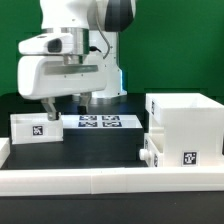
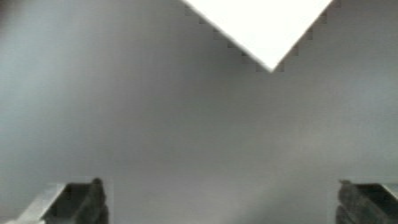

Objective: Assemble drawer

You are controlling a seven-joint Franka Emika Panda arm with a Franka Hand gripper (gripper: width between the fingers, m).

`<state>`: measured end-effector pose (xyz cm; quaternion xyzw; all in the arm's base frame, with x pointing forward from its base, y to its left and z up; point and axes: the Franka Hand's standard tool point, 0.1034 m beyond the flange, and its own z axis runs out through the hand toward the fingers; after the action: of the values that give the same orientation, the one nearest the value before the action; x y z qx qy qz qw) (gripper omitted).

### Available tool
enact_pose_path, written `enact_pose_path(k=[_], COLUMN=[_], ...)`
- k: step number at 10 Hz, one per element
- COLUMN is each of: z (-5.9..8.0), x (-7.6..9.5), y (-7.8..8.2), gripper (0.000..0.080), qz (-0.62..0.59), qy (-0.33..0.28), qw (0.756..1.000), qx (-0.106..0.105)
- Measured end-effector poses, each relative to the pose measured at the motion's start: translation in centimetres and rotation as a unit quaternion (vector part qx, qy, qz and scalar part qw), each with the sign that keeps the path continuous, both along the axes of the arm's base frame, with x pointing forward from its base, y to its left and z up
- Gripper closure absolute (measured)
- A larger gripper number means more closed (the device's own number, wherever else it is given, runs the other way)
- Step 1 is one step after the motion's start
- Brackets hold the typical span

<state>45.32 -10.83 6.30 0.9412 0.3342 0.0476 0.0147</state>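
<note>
A white box tray (image 1: 34,127) with a square tag lies at the exterior view's left. The large white cube-like casing (image 1: 186,124) stands at the right, open on top, with a tag low on its front. A second, smaller white tray (image 1: 150,150) with a small knob sits against the casing's left side. My gripper (image 1: 46,108) hangs just above the right end of the left tray. In the wrist view my gripper (image 2: 221,203) is open, its fingertips (image 2: 73,202) wide apart with nothing between them. Below it is blurred grey surface and a white corner (image 2: 263,28) that I cannot identify.
The marker board (image 1: 100,122) lies flat at the middle back, between the left tray and the casing. A long low white rail (image 1: 110,180) runs along the front edge. The arm's white body (image 1: 70,60) fills the upper left.
</note>
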Motion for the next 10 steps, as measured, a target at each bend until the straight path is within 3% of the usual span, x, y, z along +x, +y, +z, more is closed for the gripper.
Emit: enact_pose_path(k=[7,10], z=[-0.4,-1.9], x=[-0.9,-6.8], y=[-0.3,-0.7], gripper=[0.0151,0.0151], qz=[-0.216,-0.265], qy=[0.002,0.015], qw=[0.976,0.964], qx=[0.027,0.022])
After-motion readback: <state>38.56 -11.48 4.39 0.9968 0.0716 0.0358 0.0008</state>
